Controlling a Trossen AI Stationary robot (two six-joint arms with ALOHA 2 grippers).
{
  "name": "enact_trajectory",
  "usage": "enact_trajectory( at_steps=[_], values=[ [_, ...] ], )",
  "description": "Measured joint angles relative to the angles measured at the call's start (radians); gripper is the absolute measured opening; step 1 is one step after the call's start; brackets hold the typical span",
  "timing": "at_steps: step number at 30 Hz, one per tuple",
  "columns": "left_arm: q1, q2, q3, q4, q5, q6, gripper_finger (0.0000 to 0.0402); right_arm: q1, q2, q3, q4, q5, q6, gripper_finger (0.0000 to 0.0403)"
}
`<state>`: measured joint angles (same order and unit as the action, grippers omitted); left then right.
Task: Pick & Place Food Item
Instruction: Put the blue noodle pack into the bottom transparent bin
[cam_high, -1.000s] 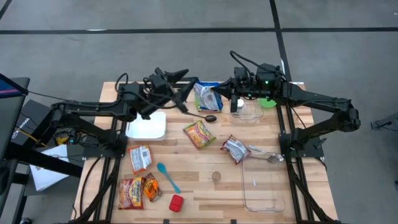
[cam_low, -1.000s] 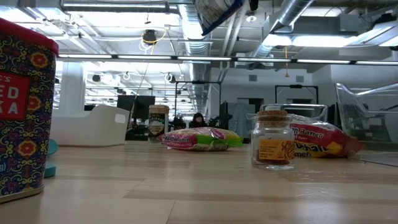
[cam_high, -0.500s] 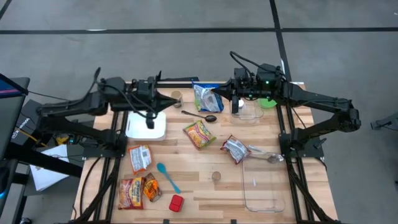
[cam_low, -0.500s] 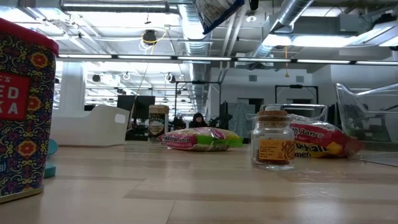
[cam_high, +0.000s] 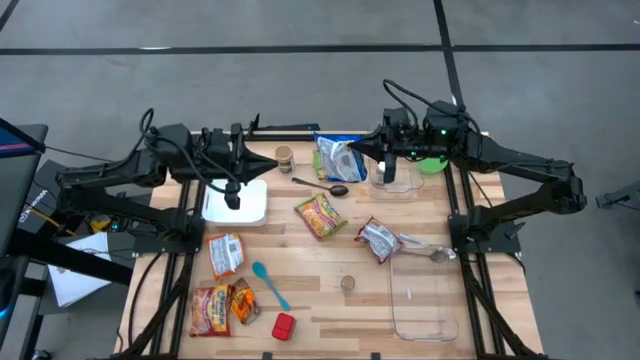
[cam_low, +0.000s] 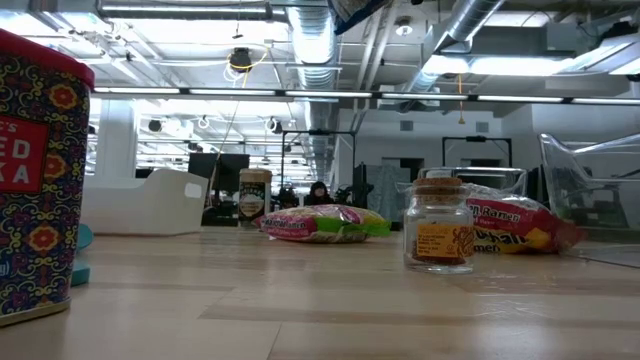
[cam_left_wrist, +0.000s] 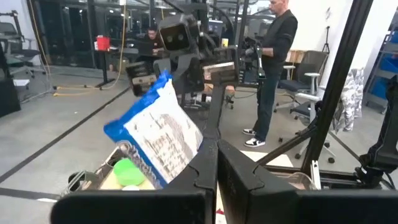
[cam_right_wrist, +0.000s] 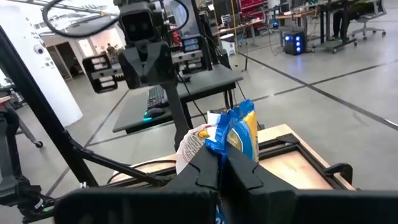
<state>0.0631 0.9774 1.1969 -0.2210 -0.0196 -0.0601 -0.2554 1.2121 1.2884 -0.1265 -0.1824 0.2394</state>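
- The right gripper (cam_high: 362, 150) hangs above the table's far edge, its fingers pinched on the blue-and-white snack bag (cam_high: 333, 157), which is lifted off the wooden table (cam_high: 330, 290).
- In the right wrist view the bag (cam_right_wrist: 231, 138) hangs just past the closed fingertips, clamped at its upper edge.
- The left gripper (cam_high: 262, 166) hovers over the white bin (cam_high: 236, 207), fingers pressed together, holding nothing.
- A clear container (cam_high: 397, 180) sits below the right arm.
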Motion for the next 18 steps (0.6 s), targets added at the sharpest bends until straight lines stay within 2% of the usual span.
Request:
enact_trajectory(
  at_steps=[7,14,18],
  values=[
    [0.0,-0.001,0.0,0.002,0.003,0.0,0.0003,0.02,-0.013,0.0,-0.115,-0.023,0.045,0.0],
    [0.0,-0.001,0.0,-0.002,0.093,-0.015,0.0003,0.115,-0.097,0.0,-0.327,-0.057,0.092,0.0],
    [0.0,-0.001,0.0,-0.008,0.199,-0.033,0.0003,0.185,-0.154,0.0,-0.424,-0.056,0.151,0.0]
  ],
)
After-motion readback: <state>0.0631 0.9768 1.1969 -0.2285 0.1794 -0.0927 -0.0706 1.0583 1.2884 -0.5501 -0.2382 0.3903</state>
